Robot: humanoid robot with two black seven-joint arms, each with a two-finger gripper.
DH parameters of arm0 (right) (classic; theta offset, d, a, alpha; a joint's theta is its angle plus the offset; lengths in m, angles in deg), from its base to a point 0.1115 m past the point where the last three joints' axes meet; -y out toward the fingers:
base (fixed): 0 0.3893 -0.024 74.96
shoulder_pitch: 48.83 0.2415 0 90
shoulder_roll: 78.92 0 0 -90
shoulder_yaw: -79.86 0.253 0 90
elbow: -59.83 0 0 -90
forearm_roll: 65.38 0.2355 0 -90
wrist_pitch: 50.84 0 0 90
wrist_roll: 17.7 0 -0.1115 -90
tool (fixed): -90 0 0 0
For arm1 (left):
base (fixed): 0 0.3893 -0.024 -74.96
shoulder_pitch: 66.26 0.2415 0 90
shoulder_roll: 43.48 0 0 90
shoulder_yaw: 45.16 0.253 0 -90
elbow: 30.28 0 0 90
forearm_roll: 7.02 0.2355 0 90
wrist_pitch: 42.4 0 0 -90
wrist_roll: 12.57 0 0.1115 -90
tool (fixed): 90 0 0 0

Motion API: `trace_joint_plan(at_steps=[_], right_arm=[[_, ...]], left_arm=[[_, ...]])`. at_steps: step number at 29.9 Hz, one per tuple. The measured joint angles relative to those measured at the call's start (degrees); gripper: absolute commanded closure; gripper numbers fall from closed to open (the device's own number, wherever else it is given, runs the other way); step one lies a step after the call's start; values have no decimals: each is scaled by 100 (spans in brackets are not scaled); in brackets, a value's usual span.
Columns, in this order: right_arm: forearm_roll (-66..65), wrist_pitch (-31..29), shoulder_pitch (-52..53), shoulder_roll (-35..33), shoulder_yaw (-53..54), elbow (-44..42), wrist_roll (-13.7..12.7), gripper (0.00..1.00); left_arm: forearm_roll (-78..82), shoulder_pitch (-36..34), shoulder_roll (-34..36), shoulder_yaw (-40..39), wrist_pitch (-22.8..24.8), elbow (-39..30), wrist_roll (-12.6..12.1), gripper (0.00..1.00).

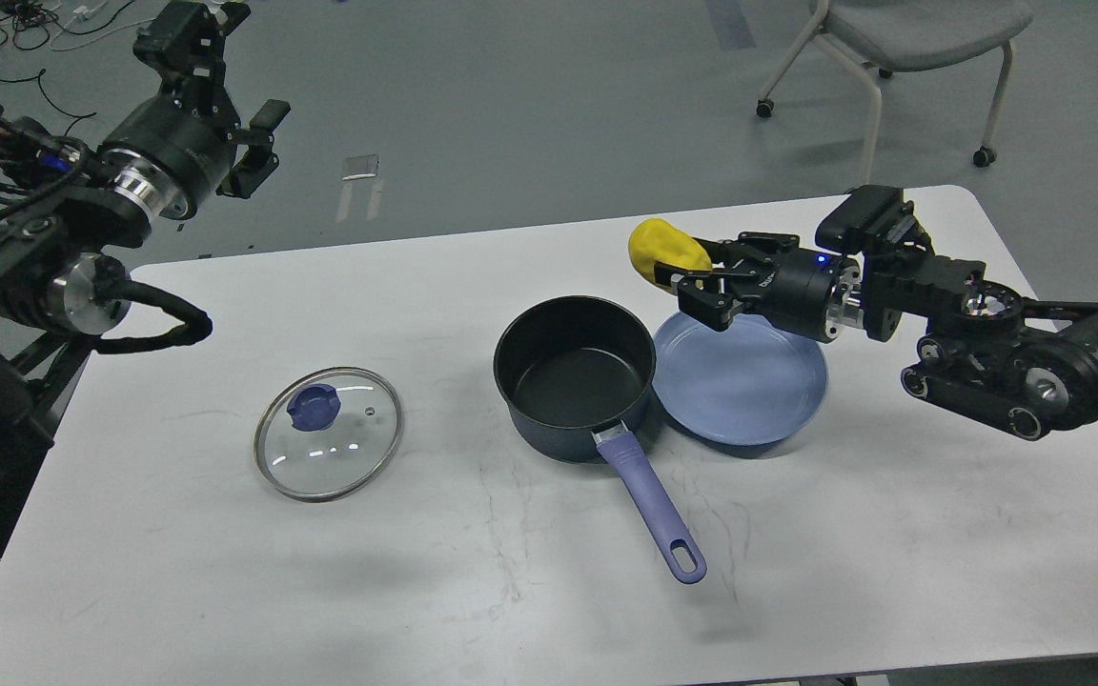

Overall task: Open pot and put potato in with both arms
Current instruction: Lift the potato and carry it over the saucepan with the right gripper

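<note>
The dark pot (576, 376) with a purple handle (654, 513) stands open at the table's middle, empty inside. Its glass lid (329, 433) with a blue knob lies flat on the table to the left. My right gripper (687, 276) is shut on the yellow potato (665, 250) and holds it in the air, above the blue plate (742, 381) and up and to the right of the pot. My left gripper (258, 143) is open and empty, raised beyond the table's far left corner.
The white table (530, 591) has its far edge just behind the potato. A grey chair (902, 57) on castors stands on the floor at the back right. Cables lie on the floor at the back left.
</note>
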State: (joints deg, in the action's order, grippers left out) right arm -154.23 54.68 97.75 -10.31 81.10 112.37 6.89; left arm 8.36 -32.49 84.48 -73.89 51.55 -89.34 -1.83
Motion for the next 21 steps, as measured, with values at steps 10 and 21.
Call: trace_joint_plan(at_steps=[10, 21], right_arm=[[-9, 24, -21, 469, -376, -21, 287, 0], [441, 58, -74, 480, -252, 21, 238, 0]], left_arm=[[0, 32, 27, 4, 7, 9, -1, 2], [-5, 33, 3, -3, 6, 9, -18, 2]])
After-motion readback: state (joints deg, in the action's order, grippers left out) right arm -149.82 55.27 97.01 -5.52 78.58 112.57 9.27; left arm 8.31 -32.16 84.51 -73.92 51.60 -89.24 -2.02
